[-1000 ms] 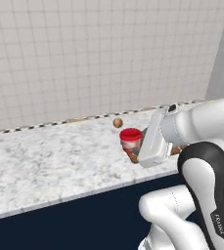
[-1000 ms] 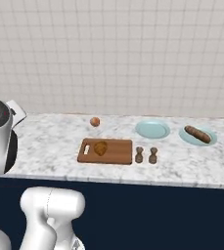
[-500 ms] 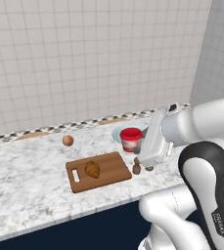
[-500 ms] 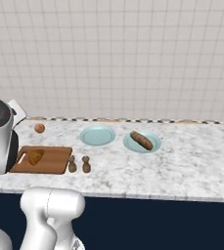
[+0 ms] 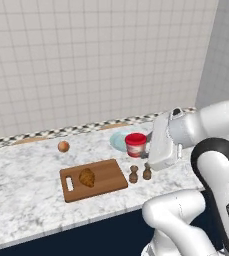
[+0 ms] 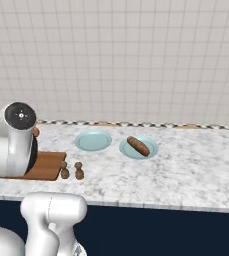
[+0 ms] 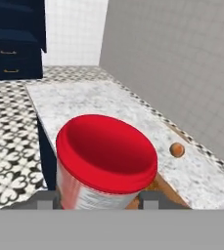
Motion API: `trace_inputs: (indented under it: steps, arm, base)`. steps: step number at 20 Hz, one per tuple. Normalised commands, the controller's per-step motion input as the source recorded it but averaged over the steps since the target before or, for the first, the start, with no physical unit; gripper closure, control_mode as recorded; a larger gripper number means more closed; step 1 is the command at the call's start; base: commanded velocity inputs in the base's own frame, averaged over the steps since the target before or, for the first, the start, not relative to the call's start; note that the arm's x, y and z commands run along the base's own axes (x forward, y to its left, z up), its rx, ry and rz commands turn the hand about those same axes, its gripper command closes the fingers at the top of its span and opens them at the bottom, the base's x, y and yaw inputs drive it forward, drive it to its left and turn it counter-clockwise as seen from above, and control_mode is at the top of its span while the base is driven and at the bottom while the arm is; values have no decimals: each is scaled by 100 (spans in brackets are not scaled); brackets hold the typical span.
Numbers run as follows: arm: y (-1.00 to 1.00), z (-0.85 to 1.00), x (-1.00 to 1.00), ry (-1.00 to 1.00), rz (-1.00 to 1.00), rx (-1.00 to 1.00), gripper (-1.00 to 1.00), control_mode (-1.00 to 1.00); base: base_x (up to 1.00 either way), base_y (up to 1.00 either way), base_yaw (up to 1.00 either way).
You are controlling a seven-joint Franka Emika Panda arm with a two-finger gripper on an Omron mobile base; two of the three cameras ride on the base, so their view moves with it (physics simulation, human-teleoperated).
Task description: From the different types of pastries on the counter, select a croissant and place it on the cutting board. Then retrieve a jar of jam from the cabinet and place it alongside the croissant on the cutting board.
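The jar of jam (image 5: 136,145), with its red lid (image 7: 106,151) and pale body, hangs above the counter (image 5: 21,190), and my gripper (image 5: 142,149) is shut on it. In the hand view the fingertips (image 7: 150,200) clamp the jar's sides. The jar is right of and above the cutting board (image 5: 106,176), over the shakers. The croissant (image 5: 87,177) lies on the board's middle. The round orange-brown pastry (image 5: 63,146) sits behind the board and also appears as a small ball (image 7: 177,150). My arm covers part of the cutting board (image 6: 46,165) in the right base view.
Two brown shakers (image 5: 133,174) (image 5: 147,171) stand just right of the board. An empty pale blue plate (image 6: 93,140) and a second plate (image 6: 151,150) holding a long brown pastry (image 6: 138,145) sit further right. The navy cabinet (image 7: 15,39) is far off.
Both base views have shifted sideways as the base drove, bringing the board, shakers and plates into different places. The jar stays held in my gripper.
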Motion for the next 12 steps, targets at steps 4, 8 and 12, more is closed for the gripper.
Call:
trace_inputs:
  steps: [4, 8, 12]
  arm:
    - [-11, -70, 67, 0, 33, 12, 100, -100]
    - [3, -81, 59, 0, 33, 3, 100, -100]
    - [16, -87, 51, -2, 24, 1, 100, -100]
  base:
    - [0, 0, 0]
    - [0, 0, 0]
    - [0, 0, 0]
